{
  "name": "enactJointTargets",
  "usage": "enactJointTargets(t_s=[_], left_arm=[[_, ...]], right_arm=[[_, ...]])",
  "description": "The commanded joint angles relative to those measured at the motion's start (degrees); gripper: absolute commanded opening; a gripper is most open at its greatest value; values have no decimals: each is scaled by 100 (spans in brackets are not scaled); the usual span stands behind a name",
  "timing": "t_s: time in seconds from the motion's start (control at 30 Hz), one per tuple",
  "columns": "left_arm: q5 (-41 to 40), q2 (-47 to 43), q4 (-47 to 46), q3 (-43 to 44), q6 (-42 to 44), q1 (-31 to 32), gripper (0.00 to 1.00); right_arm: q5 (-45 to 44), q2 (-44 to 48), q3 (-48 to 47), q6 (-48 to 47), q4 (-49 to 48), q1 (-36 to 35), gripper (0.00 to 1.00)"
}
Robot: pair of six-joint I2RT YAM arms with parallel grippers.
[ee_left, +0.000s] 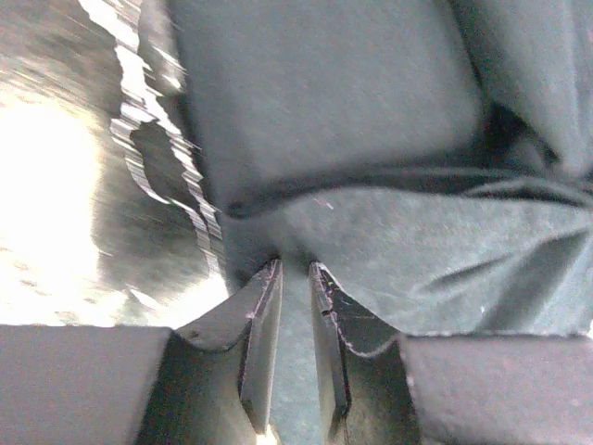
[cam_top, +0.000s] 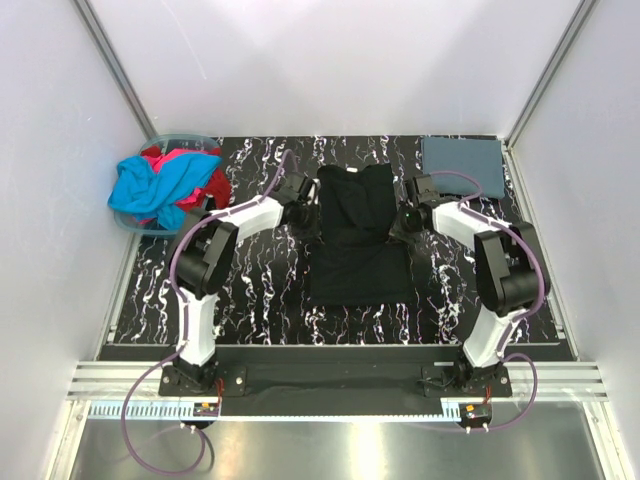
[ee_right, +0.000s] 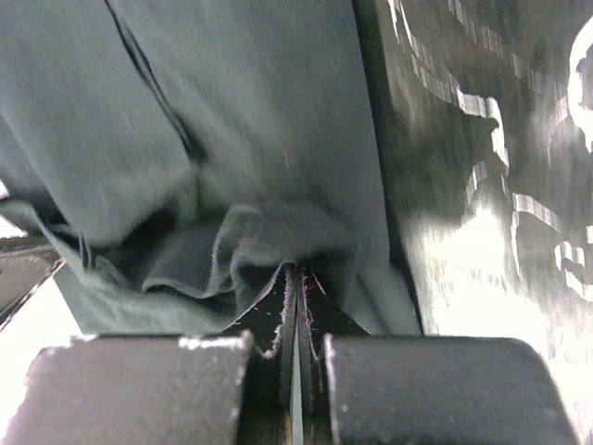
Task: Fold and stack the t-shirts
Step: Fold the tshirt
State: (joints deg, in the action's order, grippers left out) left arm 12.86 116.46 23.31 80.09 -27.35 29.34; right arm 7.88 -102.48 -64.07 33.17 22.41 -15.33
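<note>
Lengthwise, black t-shirt (cam_top: 358,235) lies collar far, my right claw (ee_right: 296,271) pinched shut on it, left claw (ee_left: 295,267) slightly parted, grip unclear.

In the top view the fingertips of the left gripper (ee_left: 295,269) and right gripper (ee_right: 296,271) are lost against the black t-shirt (cam_top: 358,240), one at each side of it. Close up, whether either pinches its cloth cannot be told. Well left of the black t-shirt, the red t-shirt (cam_top: 157,156) is mostly buried under the cyan t-shirt (cam_top: 160,185), and the tub (cam_top: 178,133) beneath them shows only rim.
</note>
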Motion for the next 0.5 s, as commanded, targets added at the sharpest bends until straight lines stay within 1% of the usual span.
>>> enactJointTargets(t_s=[0.0, 0.17, 0.27, 0.3, 0.33, 0.43, 0.47], left_arm=[[-214, 148, -134, 270, 20, -157, 25], [-196, 157, -160, 349, 46, -157, 25], [-223, 236, -151, 480, 63, -157, 25], [-179, 262, -151, 533, 64, -166, 25], [65, 254, -143, 681, 46, -201, 25], [216, 132, -125, 744, 37, -245, 27], [312, -34, -64, 779, 55, -262, 27]], right_arm=[[-278, -307, -483, -144, -220, -5, 0], [-357, -483, -676, -82, -220, 13, 0], [-594, -607, -633, -56, -202, 48, 0], [-751, -642, -598, -39, -194, 74, 0], [-892, -659, -484, -47, -202, 153, 0], [-806, -529, -483, -135, -194, 162, 0], [-423, -423, -501, -274, -202, 171, 0]])
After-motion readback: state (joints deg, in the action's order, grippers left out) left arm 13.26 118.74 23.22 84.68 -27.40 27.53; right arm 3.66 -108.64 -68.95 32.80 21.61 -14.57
